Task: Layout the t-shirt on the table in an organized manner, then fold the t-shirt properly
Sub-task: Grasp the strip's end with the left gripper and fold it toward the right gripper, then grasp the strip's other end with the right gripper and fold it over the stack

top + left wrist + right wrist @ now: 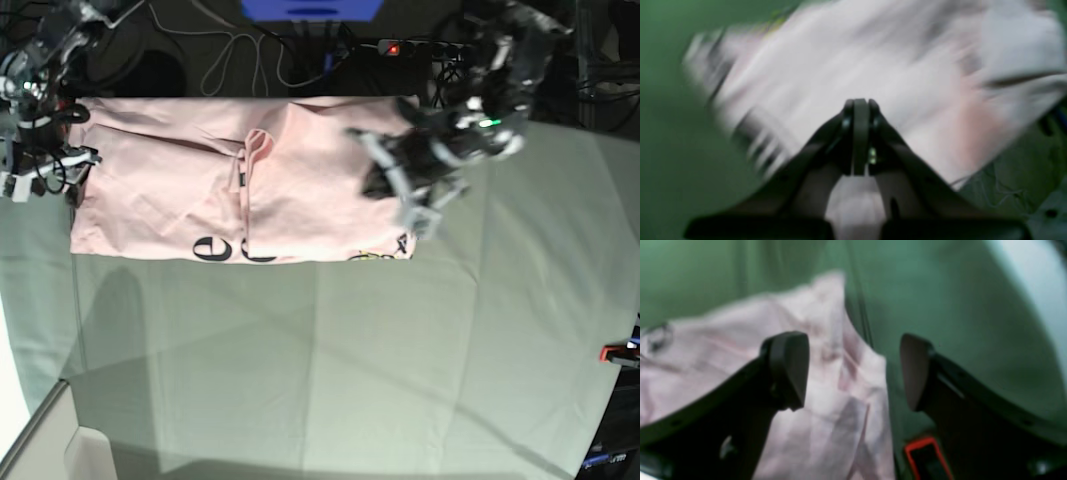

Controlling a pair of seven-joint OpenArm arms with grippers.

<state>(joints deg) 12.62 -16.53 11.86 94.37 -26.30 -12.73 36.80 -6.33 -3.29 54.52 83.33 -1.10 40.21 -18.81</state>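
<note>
Shirt position: t-shirt (240, 190) spread as a long band along the far edge of the table (400, 370), apparently already folded lengthwise, black lettering peeking out at its near hem
Shirt condition: a raised ridge of cloth near the middle, creases fanning toward both ends; edges fairly straight otherwise
Left gripper: left gripper (859, 110) with jaws pressed together, hovering over the pale pink cloth at the base view's right end; nothing visibly pinched between the tips (wrist view heavily blurred, so a thin layer caught there cannot be ruled out)
Right gripper: right gripper (853, 370) with jaws spread wide, empty, straddling the shirt's edge where pink cloth meets green table cover at the other end
Handling: likely light, limp and soft, no stiffness to carry a fold by itself; bound to sag, drag and bunch if lifted from one point only; thin layers probably prone to separating, so a pinch may take only the top ply
Where to hold: best at hem or folded edge near the corners, both ends together, all layers in the bite
Risk: snagging the creased table cover along with the shirt
</note>
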